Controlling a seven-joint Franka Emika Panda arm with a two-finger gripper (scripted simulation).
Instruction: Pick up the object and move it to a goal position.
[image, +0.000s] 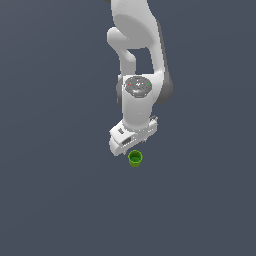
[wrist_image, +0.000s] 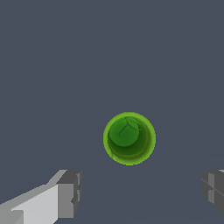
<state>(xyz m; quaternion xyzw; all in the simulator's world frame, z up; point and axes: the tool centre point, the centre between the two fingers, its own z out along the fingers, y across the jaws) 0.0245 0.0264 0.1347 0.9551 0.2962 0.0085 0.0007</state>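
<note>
The cup (image: 135, 158) stands upright on the table (image: 50, 200), just beyond the end effector (image: 131, 142) rather than between its fingers (wrist_image: 68, 194), which are spread wide and empty, so closing in looks like the next need.
</note>
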